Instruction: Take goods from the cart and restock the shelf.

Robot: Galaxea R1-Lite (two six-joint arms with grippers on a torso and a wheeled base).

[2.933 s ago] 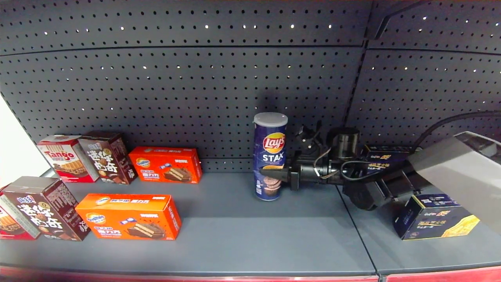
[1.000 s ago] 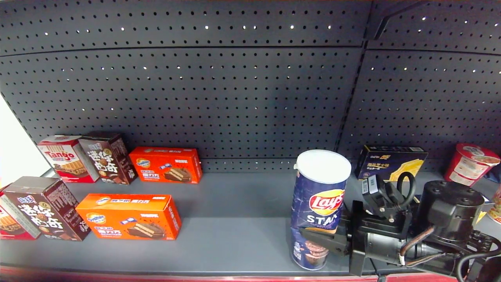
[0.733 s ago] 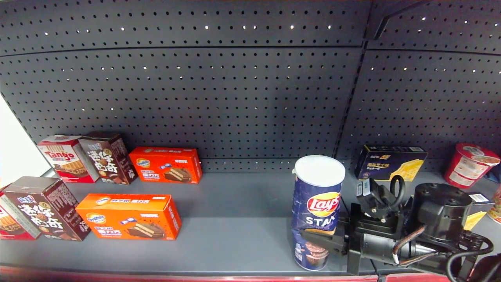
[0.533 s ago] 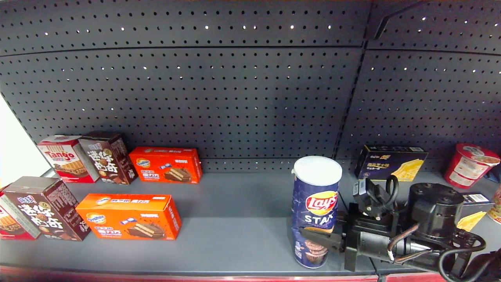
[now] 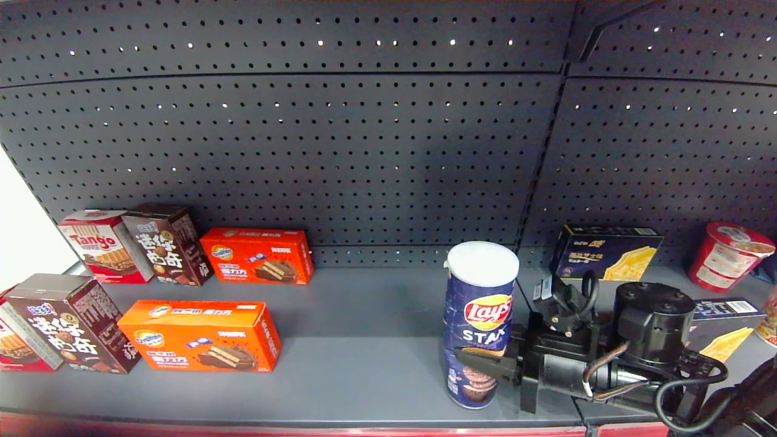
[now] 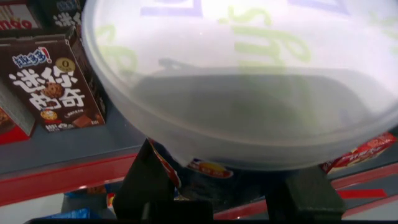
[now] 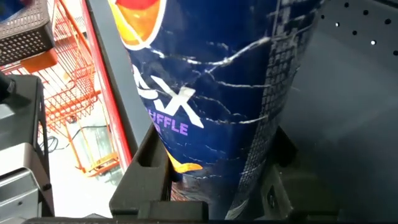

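A tall blue chip can (image 5: 482, 303) with a white lid stands upright, slightly tilted, near the front edge of the grey shelf (image 5: 364, 346), right of centre. My right gripper (image 5: 479, 364) is shut on the can's lower half from the right. In the right wrist view the can (image 7: 211, 93) sits between the black fingers (image 7: 146, 171) of my right gripper (image 7: 214, 168). My left gripper (image 6: 227, 186) is shut on a round container with a translucent lid (image 6: 249, 81), held below the shelf's red front edge (image 6: 62, 180).
Two orange boxes (image 5: 200, 334), brown boxes (image 5: 167, 243) and a red-white box (image 5: 103, 246) fill the shelf's left. A dark blue box (image 5: 604, 252) and a red cup (image 5: 731, 246) stand at the back right. A red wire cart (image 7: 81, 112) stands off the shelf.
My right gripper brought the can from the back of the shelf to the front edge. Over the last second it has drifted slightly left and lower.
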